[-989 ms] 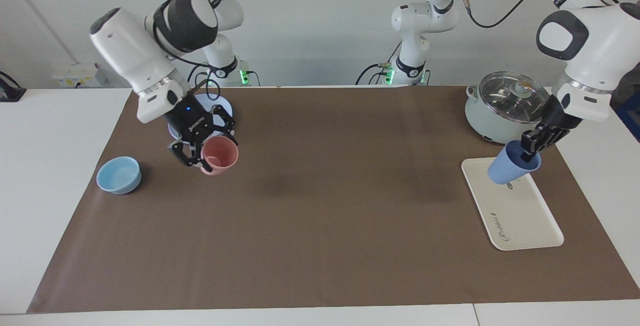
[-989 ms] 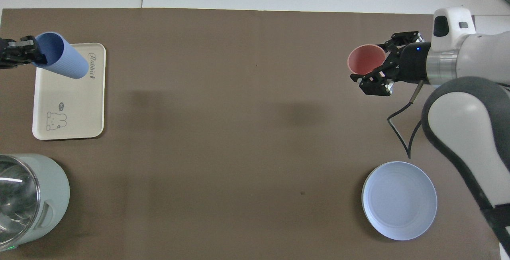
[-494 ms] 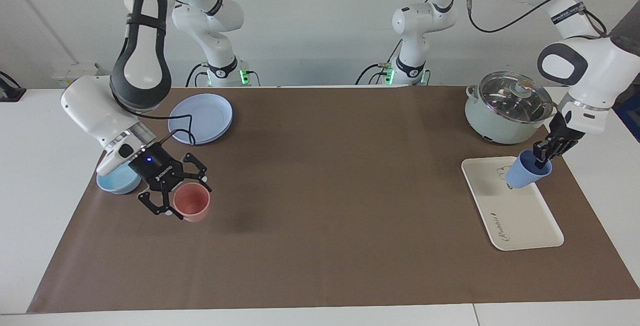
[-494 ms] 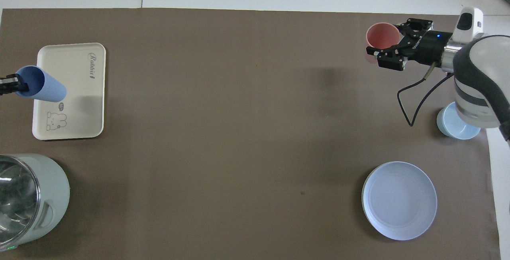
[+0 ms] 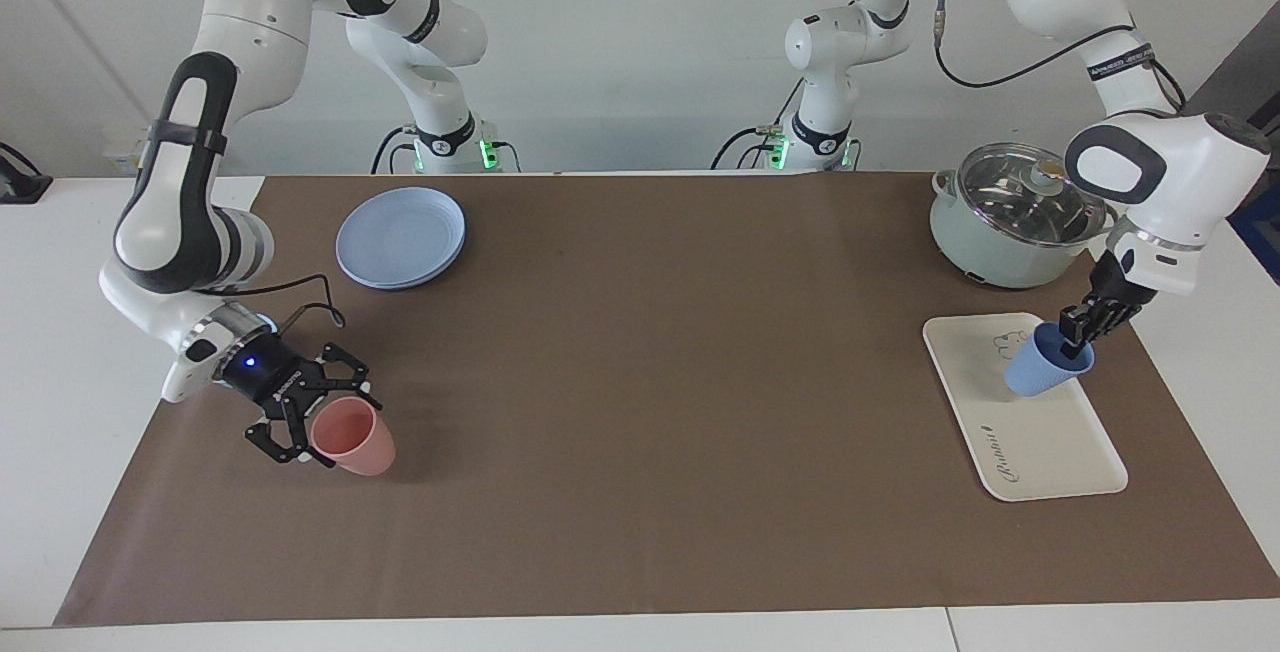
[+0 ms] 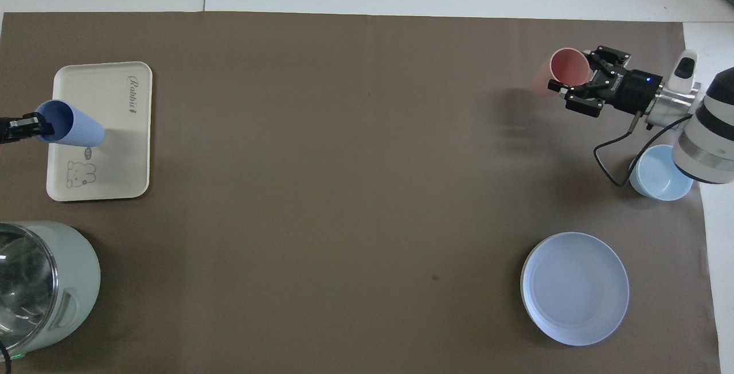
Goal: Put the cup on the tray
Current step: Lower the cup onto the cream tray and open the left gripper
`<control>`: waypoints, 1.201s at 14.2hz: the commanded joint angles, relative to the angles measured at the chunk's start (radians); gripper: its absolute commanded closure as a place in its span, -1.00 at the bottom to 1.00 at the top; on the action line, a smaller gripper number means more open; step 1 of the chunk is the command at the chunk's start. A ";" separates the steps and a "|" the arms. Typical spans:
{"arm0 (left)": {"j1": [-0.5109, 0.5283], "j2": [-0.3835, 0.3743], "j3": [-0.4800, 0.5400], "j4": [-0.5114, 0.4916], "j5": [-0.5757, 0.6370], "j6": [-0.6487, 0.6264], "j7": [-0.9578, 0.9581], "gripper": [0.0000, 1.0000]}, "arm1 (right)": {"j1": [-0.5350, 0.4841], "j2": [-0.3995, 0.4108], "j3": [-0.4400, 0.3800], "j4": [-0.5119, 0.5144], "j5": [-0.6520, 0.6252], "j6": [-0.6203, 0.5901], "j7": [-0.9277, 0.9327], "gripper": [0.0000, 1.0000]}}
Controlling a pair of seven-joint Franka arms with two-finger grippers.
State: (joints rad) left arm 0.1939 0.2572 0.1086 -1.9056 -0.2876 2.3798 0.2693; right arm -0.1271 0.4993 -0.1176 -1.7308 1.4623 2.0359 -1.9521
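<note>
Facing view shows the left gripper (image 5: 1078, 330), jaws pinched on the rim of the cup (image 5: 1036, 368), tilted low over the tray (image 5: 1040, 442); contact looks likely but uncertain. Levelling it before release should prevent tipping. The right gripper (image 5: 305, 419) clasps a pink tumbler (image 5: 352, 437).

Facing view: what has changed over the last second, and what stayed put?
The left hand lowered the cup, tilted, down to the tray. The right hand carried the pink cup away from the plate, lower over the mat. Both grips stayed closed; tray, plate, pot and bowl unmoved.
</note>
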 commanded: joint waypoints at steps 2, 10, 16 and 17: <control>0.019 0.037 -0.012 0.000 -0.021 0.068 0.037 1.00 | -0.025 0.012 0.016 -0.025 0.053 -0.028 -0.082 1.00; 0.033 0.059 -0.009 0.083 -0.047 -0.069 0.038 -1.00 | -0.042 -0.007 0.015 -0.118 0.055 -0.011 -0.192 1.00; -0.030 0.062 -0.009 0.293 0.036 -0.341 -0.091 -1.00 | -0.043 -0.015 0.015 -0.131 0.055 0.000 -0.208 -0.99; -0.065 0.056 -0.009 0.324 0.094 -0.388 -0.145 -1.00 | -0.043 -0.016 0.015 -0.128 0.055 -0.009 -0.206 -1.00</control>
State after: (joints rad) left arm 0.1840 0.3004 0.0927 -1.6596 -0.2728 2.0772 0.2166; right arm -0.1552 0.5090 -0.1160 -1.8328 1.4908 2.0285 -2.1259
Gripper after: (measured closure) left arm 0.000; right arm 0.044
